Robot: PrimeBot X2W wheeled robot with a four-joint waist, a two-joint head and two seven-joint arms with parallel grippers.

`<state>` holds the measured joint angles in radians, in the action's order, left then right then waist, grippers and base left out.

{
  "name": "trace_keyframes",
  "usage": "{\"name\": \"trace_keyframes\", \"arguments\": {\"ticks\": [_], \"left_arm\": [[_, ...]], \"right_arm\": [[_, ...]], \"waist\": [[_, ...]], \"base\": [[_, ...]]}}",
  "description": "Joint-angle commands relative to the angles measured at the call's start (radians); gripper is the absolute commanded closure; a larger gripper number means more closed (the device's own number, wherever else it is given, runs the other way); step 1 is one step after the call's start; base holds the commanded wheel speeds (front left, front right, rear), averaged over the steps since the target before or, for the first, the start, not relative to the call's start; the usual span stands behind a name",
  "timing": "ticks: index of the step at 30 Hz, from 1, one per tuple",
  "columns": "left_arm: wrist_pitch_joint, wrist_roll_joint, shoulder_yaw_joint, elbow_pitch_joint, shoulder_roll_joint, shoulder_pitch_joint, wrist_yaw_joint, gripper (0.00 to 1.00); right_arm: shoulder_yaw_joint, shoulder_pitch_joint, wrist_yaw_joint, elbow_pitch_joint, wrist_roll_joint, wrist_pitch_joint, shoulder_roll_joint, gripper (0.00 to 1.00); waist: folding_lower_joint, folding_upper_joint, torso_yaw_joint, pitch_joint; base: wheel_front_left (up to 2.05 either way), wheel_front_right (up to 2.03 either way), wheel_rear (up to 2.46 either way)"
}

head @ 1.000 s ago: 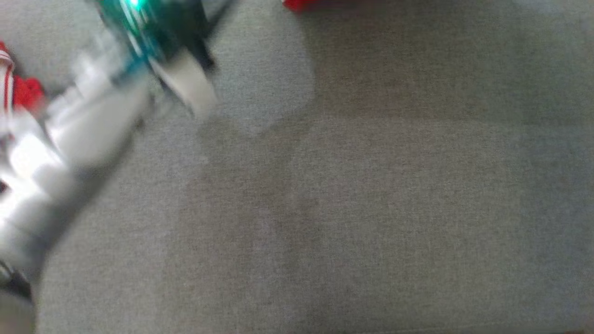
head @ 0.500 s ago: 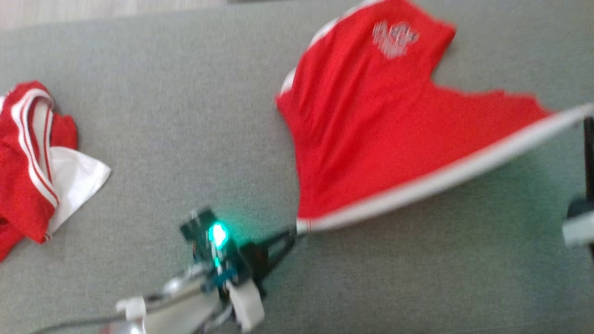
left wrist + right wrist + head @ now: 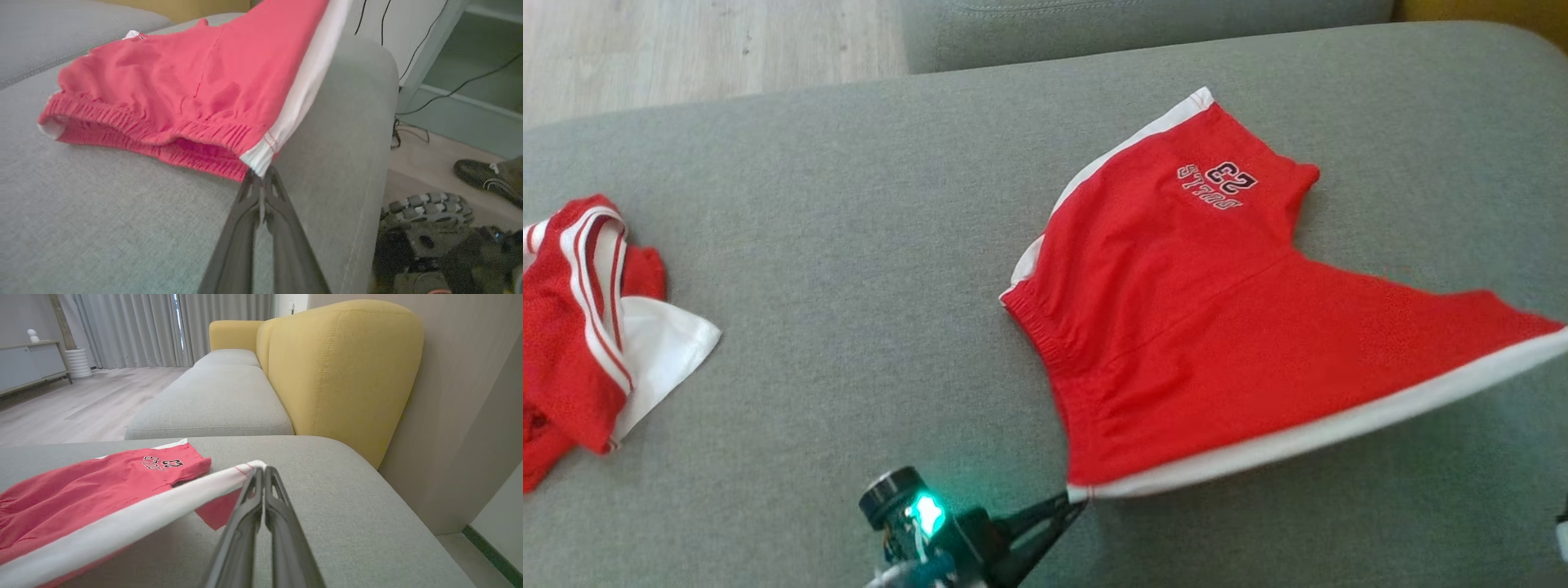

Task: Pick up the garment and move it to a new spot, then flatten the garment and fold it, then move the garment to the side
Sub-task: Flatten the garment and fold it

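Item: red shorts (white side stripe, "23" print), centre-right of the head frame on the grey sofa cushion. Left gripper, bottom centre, clenched on the waistband corner. Right gripper clamped on the stripe's hem end.

Crumpled red-and-white jersey lying on grey sofa seat, well apart to left of left hand. Yellow backrest rising beyond right hand, to its right. Grey curtains hanging far ahead-left of it. Dark shoe resting on pale floor, right of left hand.
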<state>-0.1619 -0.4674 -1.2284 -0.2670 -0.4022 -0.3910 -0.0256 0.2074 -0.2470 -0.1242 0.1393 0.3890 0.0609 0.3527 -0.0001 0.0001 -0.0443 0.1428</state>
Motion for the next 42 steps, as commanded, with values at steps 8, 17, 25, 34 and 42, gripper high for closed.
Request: {"name": "trace_keyframes", "arguments": {"ticks": [8,17,25,34,42], "left_arm": [[0.03,-0.195,0.117,0.109,-0.005,-0.086,-0.075,1.0],[0.063,-0.496,0.152,0.088,0.077,-0.217,-0.104,1.0],[0.035,-0.647,0.084,0.068,0.058,-0.338,-0.105,1.0],[-0.014,-0.746,0.009,0.031,0.06,-0.413,-0.105,1.0],[-0.047,-0.786,-0.024,-0.018,0.063,-0.452,-0.105,1.0]], "right_arm": [[0.011,0.173,-0.007,-0.001,-0.026,-0.036,0.032,1.0],[-0.069,0.422,-0.007,-0.171,-0.033,-0.036,0.08,1.0],[-0.178,0.646,-0.007,-0.353,-0.016,-0.05,0.124,1.0],[-0.324,0.846,-0.007,-0.579,-0.001,-0.04,0.153,1.0],[-0.435,0.991,-0.007,-0.755,0.002,0.004,0.133,1.0]], "waist": [[0.0001,-0.0001,0.045,0.052],[0.0001,-0.0001,0.118,0.132],[0.0001,-0.0001,0.165,0.189],[0.0001,-0.0001,0.212,0.233],[0.0001,-0.0001,0.233,0.246]], "base": [[0.0,0.0,0.0],[0.0,0.0,0.0],[0.0,0.0,0.0],[0.0,0.0,0.0],[0.0,0.0,0.0]]}}
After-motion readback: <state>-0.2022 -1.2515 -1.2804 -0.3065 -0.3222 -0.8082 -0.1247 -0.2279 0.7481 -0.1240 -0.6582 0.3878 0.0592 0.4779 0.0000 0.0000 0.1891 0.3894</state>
